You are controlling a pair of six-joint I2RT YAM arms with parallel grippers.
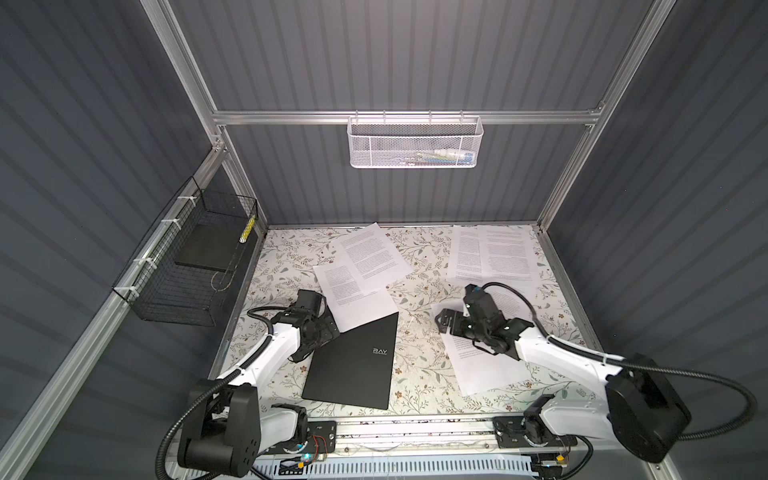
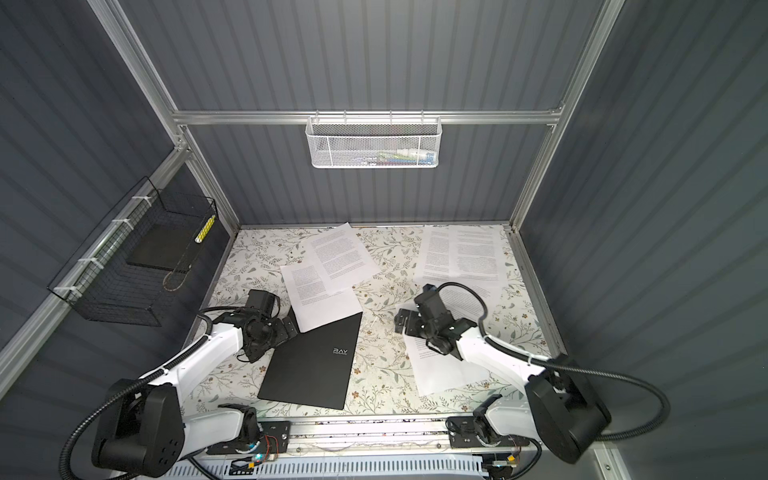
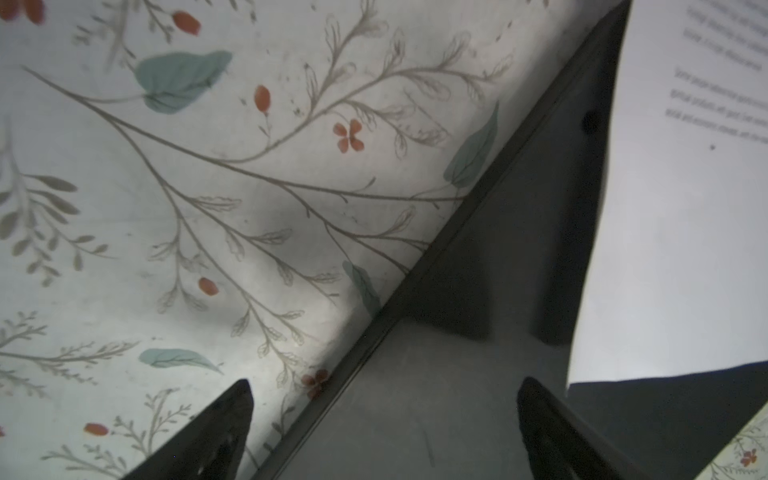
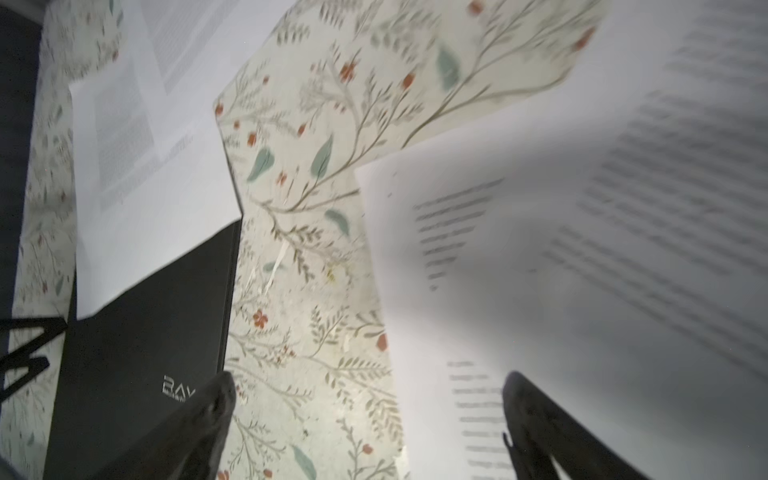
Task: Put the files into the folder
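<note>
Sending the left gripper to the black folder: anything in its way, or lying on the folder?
Nothing visible stands between the open left gripper and the thin matte black folder; its jaws straddle the folder's edge. One white printed paper sheet overlaps the folder's far corner, lying on the cover.

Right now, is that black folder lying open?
No, the folder lies shut and flat, logo cover up, with one sheet overlapping its far edge.

Closed black folder (image 1: pixel 353 365) flat on floral table (image 1: pixel 415 357); white sheet (image 1: pixel 357 299) overlaps far corner.
</note>
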